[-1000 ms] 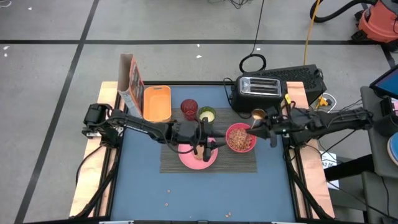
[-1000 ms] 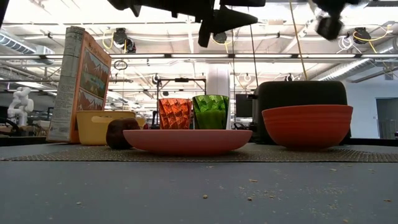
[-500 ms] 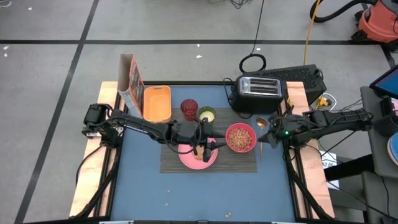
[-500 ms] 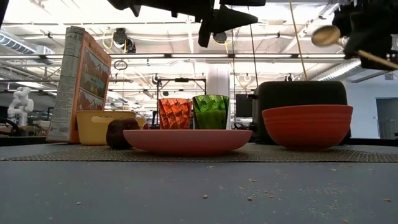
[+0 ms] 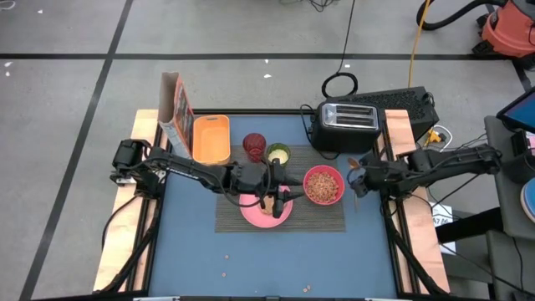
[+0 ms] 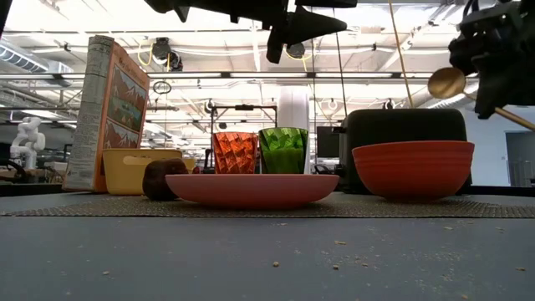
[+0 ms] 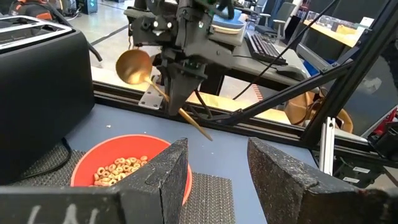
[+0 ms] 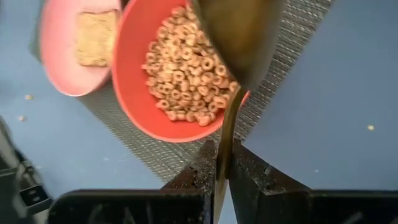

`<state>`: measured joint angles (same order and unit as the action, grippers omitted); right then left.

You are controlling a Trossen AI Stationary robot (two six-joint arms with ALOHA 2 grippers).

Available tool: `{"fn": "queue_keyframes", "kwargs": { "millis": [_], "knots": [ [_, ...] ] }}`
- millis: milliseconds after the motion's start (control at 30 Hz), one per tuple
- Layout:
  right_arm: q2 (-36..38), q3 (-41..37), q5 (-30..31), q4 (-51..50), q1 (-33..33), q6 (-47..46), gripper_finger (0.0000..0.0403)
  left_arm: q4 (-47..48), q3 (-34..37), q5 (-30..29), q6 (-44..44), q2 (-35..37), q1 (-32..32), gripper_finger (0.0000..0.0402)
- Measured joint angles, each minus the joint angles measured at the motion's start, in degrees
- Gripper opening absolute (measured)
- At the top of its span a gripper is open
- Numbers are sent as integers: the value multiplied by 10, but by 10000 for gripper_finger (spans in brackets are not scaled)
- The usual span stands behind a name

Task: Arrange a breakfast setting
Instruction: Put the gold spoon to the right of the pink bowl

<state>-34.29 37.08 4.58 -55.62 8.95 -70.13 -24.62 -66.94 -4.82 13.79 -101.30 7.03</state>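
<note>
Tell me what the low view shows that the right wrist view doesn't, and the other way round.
Only the low view shows the cereal box, yellow container, red tumbler, green cup, dark-red fruit and toaster. Only the right wrist view shows the cereal inside the bowl and the toast on the pink plate. Both show the bowl, the plate, the placemat and the gold spoon held by the right gripper.
</note>
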Motion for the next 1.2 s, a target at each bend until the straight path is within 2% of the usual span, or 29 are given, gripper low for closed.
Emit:
{"fn": "queue_keyframes", "kwargs": {
  "millis": [233, 667, 767, 967, 1200],
  "knots": [
    [-60, 0, 4, -26, 0, -33, 16, 0, 0, 0, 0, 0, 0, 173],
    [-140, 0, 16, -42, 0, -154, 16, 0, 0, 0, 0, 0, 0, 173],
    [-154, -18, 7, -17, 0, -170, 16, 0, 0, 0, 0, 0, 0, 173],
    [-157, -103, -29, 108, 0, -187, 16, 3, 0, 0, 0, 0, 0, 173],
    [-156, -161, -36, 164, 0, -195, 16, 9, 0, 0, 0, 0, 0, 173]
  ]
}}
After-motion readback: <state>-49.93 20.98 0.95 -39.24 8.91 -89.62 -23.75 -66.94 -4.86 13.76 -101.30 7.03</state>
